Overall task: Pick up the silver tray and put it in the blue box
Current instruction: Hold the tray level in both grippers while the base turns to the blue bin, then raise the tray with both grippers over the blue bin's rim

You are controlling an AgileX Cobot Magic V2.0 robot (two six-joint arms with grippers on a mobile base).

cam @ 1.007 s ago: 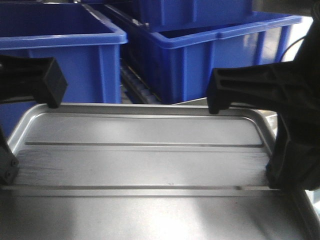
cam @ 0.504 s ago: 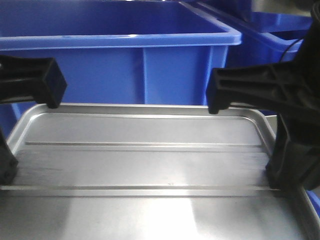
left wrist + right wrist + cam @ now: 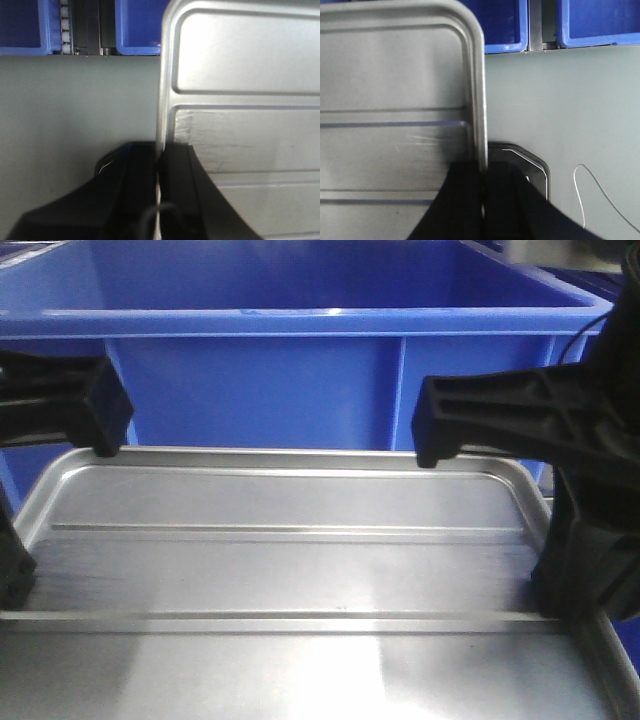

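Observation:
The silver tray [image 3: 300, 570] is shiny, with two long ridges across its base, and fills the lower half of the front view, held level. My left gripper [image 3: 159, 155] is shut on the tray's [image 3: 240, 100] left rim, one finger inside and one outside. On the opposite side, the right gripper [image 3: 482, 172] is shut on the right rim of the tray [image 3: 395, 100]. The blue box [image 3: 300, 370], a deep crate with a thick rim, stands directly behind the tray's far edge and spans the whole width of the front view.
Grey floor [image 3: 75, 110] lies under the tray in both wrist views. Blue crates [image 3: 137, 25] stand at the far edge with a roller track [image 3: 65, 25] between them. Two more blue crate walls [image 3: 600, 20] and a thin white wire [image 3: 600, 195] lie to the right.
In the front view the background has slid right: the left blue box now sits centred and closer behind the tray, and the other crates have left the view. Both grips are unchanged.

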